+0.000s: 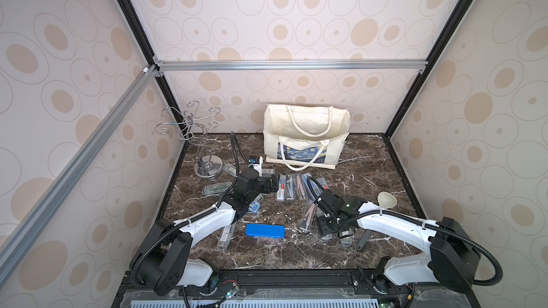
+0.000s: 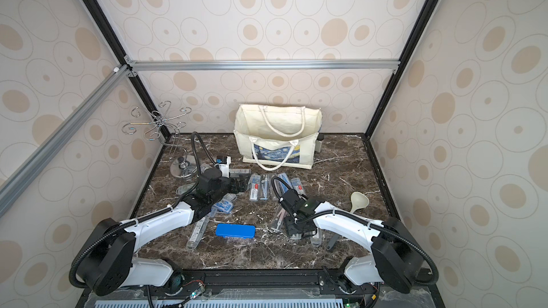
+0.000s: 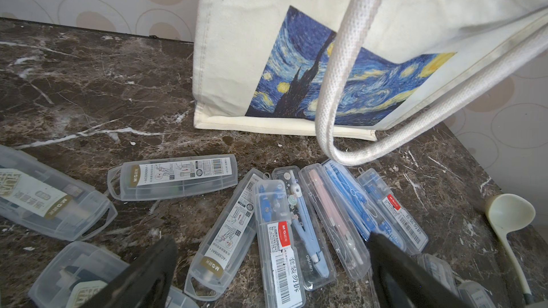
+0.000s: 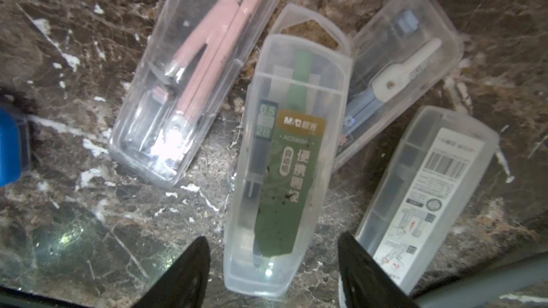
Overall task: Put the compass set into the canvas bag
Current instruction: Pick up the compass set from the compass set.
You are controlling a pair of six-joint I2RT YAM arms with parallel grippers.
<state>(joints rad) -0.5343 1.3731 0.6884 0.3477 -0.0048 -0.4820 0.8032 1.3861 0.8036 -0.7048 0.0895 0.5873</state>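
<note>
Hardly begun: my right gripper [image 4: 272, 236], spread, straddles the green-labelled compass set [image 4: 281, 173] lying on the near-right surface [image 1: 370, 167], my left gripper [image 3: 271, 236] hangs spread and empty, and the canvas bag [image 1: 274, 146] stands upright far centre.

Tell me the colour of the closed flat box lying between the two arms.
The flat box is bright blue, with no pattern; it shows best in a top view.
</note>
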